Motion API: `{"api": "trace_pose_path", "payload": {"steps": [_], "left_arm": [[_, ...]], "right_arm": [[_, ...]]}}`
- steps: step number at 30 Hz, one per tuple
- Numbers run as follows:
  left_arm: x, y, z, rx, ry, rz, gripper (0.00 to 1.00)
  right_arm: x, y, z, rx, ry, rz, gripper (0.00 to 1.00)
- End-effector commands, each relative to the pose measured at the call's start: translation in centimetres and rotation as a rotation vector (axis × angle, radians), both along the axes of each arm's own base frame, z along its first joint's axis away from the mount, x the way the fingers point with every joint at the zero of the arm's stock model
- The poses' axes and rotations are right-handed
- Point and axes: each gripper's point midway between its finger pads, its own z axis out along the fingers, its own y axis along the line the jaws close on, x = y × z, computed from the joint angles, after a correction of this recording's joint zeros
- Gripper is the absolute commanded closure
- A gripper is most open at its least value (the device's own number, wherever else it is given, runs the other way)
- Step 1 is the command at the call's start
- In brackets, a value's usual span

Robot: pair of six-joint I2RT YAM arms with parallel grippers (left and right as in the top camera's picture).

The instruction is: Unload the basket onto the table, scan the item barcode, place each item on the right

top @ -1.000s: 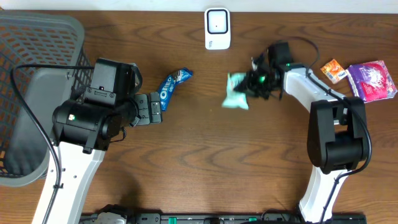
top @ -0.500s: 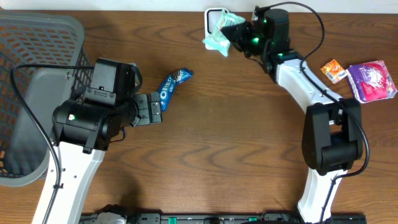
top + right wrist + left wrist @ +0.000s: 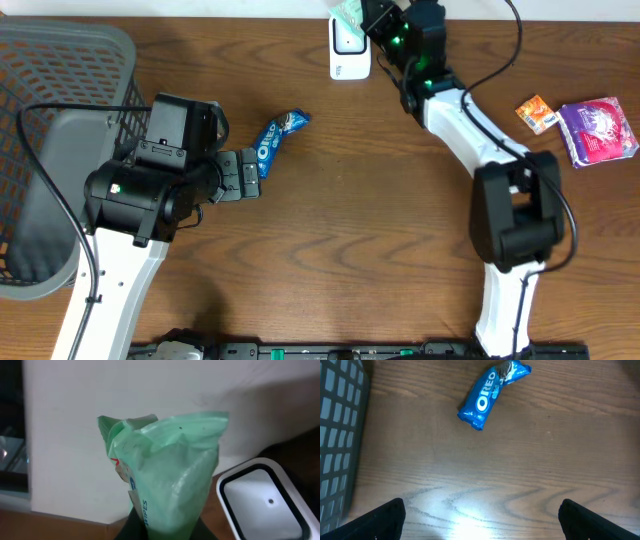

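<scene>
Wipes pack pinched in right end effector (beside scanner).

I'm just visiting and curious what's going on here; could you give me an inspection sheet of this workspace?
Surface: brown wooden table.
Job's things: green packet held up close to the white scanner.
Clutter: Oreo pack, orange packet, purple packet, grey basket.
Grippers: left gripper open, empty; right gripper shut on the green packet.
Cables: black cable across the basket; second cable by the right arm.
Surroundings: white wall behind.
</scene>
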Motion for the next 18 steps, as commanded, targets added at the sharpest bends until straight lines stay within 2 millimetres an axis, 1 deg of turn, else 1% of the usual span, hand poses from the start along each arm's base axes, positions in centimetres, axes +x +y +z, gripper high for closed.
{"api": "trace_pose_path", "payload": {"steps": [1,3,5,8,12,18], "left_arm": [[0.1,0.4,0.0,0.014,-0.001,0.005,0.02],[0.1,0.4,0.0,0.014,-0.001,0.006,0.02],[0.1,0.4,0.0,0.014,-0.001,0.005,0.02],[0.1,0.4,0.0,0.015,-0.001,0.006,0.02],[0.1,0.4,0.0,0.015,-0.001,0.006,0.02],[0.1,0.4,0.0,0.015,-0.001,0.006,0.02]], "right_arm": [[1.7,2.1,-2.2,-0.022,0.006,0.052,0.99],[2.3,2.4,-3.1,-0.036,0.037,0.059,0.99],[2.5,2.5,-3.5,-0.087,0.042,0.071,0.99],[2.6,1.9,-4.5,-0.17,0.067,0.047,0.99],[2.4,1.4,-5.3,-0.199,0.093,0.051,0.99],[2.5,1.2,-5.4,-0.268,0.064,0.071,0.99]]}}
